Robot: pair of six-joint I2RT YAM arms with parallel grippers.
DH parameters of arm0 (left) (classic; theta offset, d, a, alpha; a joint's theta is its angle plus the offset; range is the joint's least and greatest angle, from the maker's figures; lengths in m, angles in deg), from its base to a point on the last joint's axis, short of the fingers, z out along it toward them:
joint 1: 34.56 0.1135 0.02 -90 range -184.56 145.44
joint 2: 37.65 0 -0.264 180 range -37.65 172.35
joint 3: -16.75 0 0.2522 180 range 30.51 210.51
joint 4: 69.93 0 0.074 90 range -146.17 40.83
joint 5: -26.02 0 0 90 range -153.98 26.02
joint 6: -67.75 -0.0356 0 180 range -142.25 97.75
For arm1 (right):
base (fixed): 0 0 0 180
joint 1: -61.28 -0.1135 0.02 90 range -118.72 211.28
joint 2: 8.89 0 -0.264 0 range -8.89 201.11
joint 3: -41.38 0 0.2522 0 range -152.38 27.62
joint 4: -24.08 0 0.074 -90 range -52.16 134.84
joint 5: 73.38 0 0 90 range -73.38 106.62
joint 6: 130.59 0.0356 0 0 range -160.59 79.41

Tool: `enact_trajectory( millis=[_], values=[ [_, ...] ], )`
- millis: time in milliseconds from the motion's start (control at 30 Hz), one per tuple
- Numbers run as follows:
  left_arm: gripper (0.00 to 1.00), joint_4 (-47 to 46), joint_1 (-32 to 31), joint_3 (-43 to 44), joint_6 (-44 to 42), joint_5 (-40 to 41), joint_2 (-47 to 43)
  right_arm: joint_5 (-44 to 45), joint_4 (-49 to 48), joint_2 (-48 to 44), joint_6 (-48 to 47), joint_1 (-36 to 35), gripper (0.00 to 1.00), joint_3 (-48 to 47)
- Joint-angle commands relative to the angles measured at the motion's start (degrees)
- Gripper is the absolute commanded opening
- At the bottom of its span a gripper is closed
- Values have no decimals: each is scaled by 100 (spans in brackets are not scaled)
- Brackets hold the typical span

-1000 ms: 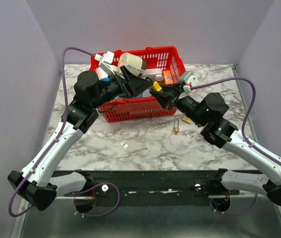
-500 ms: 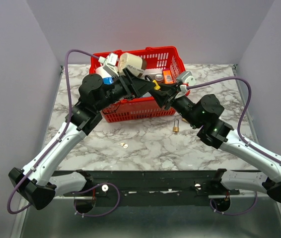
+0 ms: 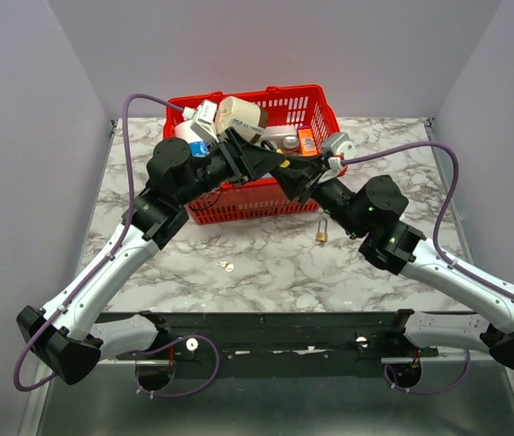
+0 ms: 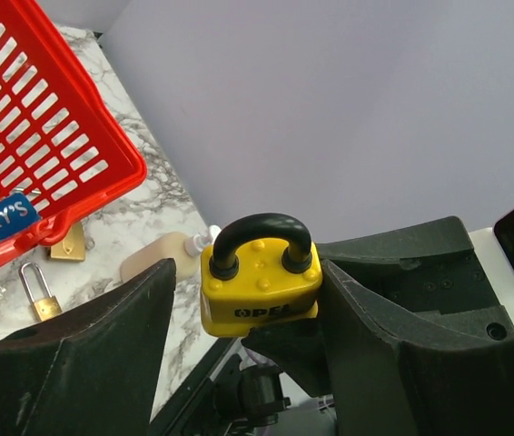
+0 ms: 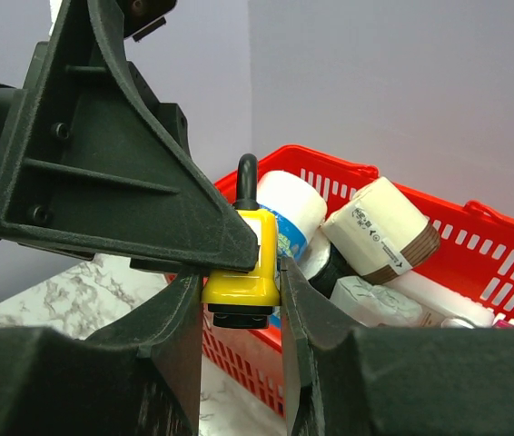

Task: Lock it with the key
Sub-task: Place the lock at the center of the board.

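A yellow padlock (image 3: 286, 164) with a black shackle hangs in the air over the red basket's front edge. My right gripper (image 3: 291, 174) is shut on its body; the right wrist view shows both pads pressed on the padlock (image 5: 243, 263). My left gripper (image 4: 248, 277) straddles the same padlock (image 4: 261, 282) from the other side, one finger against it and a gap at the other. A small key (image 3: 227, 266) lies on the marble table well below both grippers.
The red basket (image 3: 239, 207) at the back holds several bottles and boxes. A small brass padlock (image 3: 321, 232) and a tan bottle (image 4: 157, 256) lie on the marble near the basket's front right corner. A second brass padlock (image 4: 66, 243) sits by the basket wall (image 4: 57, 154).
My left gripper has moved right to the yellow padlock and its fingers have narrowed around it. The right gripper has shifted slightly left, still holding the padlock.
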Motion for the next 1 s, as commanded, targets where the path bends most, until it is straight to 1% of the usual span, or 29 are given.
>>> enact_trajectory(
  millis=[0,33,67,133,167,200,233,267,300,333,367,433,533,567,667,700,767,800,900,967],
  values=[
    [63,-119,-24,-155,151,152,-65,50,-509,-7,147,-141,1,-31],
    [60,-127,-33,-216,160,152,-74,50,-500,2,155,-168,1,-31],
    [53,-128,-33,-251,160,152,-100,68,-500,2,155,-159,1,-14],
    [41,-93,-33,-330,82,143,-144,16,-482,19,164,-168,1,-23],
    [27,-66,-33,-365,38,160,-196,-11,-430,28,164,-168,4,-31],
    [19,12,11,-392,3,161,-240,-133,-404,11,164,-177,12,-31],
    [12,83,37,-462,-111,195,-276,-186,-360,2,164,-177,32,-31],
    [0,179,81,-497,-182,213,-389,-239,-264,-42,173,-177,44,-5],
    [0,467,168,-541,-278,257,-460,-292,-193,-68,225,-168,54,12],
    [0,609,248,-681,-401,283,-548,-327,-114,-112,226,-168,69,30],
    [0,750,318,-787,-620,292,-749,-354,52,-165,226,-177,75,56],
    [0,1356,572,-1111,-832,371,-960,-424,237,-384,261,-168,85,197],
    [0,2033,714,-1568,-1298,555,-1382,-389,598,-718,296,-159,91,434],
    [0,2156,723,-1674,-1386,695,-1549,-398,694,-797,296,-168,92,495],
    [0,2762,810,-1964,-1632,1055,-1638,-249,862,-991,287,-168,95,645],
    [0,3060,820,-2026,-1815,1388,-1638,-188,880,-1017,226,-159,95,671],
    [0,3352,863,-2167,-1983,1837,-1664,-134,906,-1123,147,-168,95,733],
    [0,3570,898,-2228,-2054,2300,-1691,-82,915,-1158,86,-168,95,751],
    [0,3853,986,-2527,-2143,2585,-1884,59,959,-1211,15,-150,95,821],
    [0,3924,1074,-2746,-2011,2534,-1963,86,976,-1229,6,-159,95,874]
  ],
)
